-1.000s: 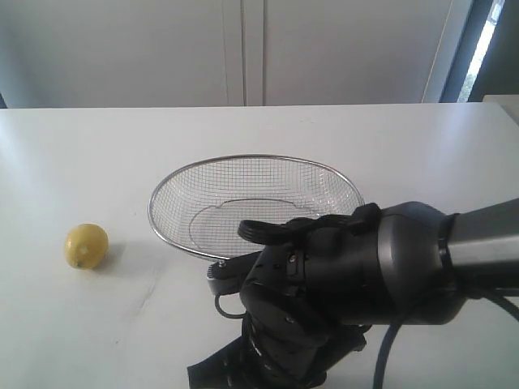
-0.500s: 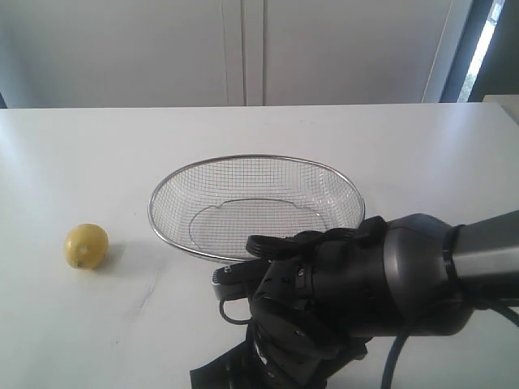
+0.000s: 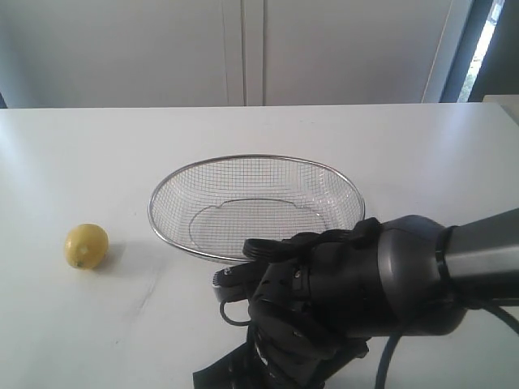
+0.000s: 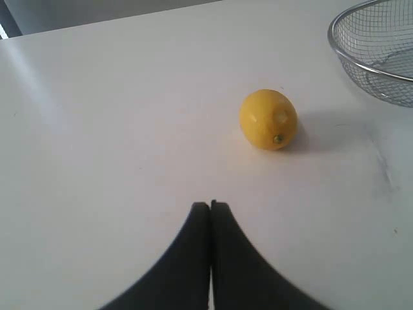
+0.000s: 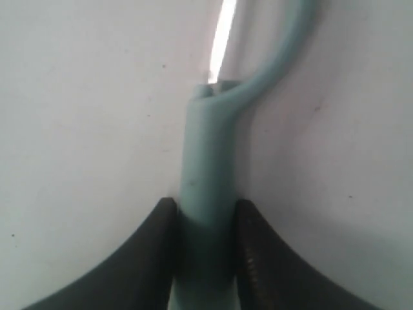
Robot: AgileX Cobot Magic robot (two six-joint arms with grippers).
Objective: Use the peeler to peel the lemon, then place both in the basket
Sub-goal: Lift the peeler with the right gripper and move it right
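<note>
The yellow lemon (image 3: 86, 246) lies on the white table left of the basket (image 3: 255, 158), far from both arms. In the left wrist view the lemon (image 4: 268, 119) sits ahead of my left gripper (image 4: 210, 205), which is shut and empty. My right gripper (image 5: 205, 203) is shut on the pale teal handle of the peeler (image 5: 206, 161), both fingers pressed to its sides. The curved head and metal blade (image 5: 222, 35) point away over the table. In the exterior view the peeler is hidden under the right arm (image 3: 349, 300).
The wire mesh basket (image 4: 381, 45) holds nothing and stands mid-table, just behind the right arm's bulky wrist. White cabinet doors (image 3: 243, 49) rise behind the table's far edge. The table (image 3: 97, 162) is bare around the lemon.
The right arm's wrist has sunk a little toward the table in front of the basket. Lemon and basket have not moved.
</note>
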